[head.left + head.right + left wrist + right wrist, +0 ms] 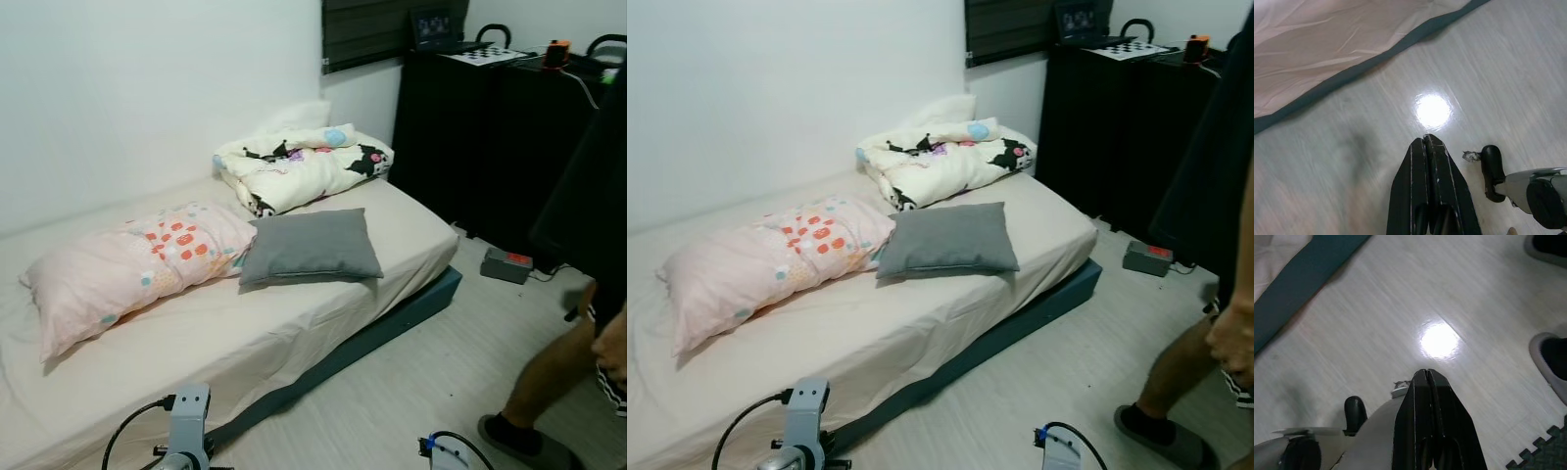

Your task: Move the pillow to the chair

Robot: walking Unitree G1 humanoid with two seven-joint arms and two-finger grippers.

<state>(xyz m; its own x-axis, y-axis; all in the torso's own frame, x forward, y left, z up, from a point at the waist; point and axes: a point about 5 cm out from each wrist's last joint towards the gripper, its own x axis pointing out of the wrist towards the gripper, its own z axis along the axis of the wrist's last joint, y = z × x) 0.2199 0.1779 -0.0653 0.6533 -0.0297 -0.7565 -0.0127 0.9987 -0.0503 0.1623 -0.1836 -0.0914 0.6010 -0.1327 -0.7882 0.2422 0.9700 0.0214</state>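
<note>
Low bed (294,333) with beige sheet against the white wall. Long pink patterned bolster (127,264) at 9 o'clock. Folded cartoon quilt (304,166) at 12 o'clock. Black cabinet (480,137) at 2 o'clock, small grey box (506,263) at its foot. Person's leg (549,382) at 4 o'clock.

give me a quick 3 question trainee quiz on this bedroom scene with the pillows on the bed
1. True or false: the grey rectangular pillow lies on the bed beside the long pink patterned pillow.
2. What lies at the bed's far end by the wall? A) folded cream cartoon-print blanket B) laptop C) towel
3. Fill in: the left gripper and right gripper both hang over the pale wooden ____, fingers shut.

Key: 1 true; 2 A, the blanket; 3 floor.
</note>
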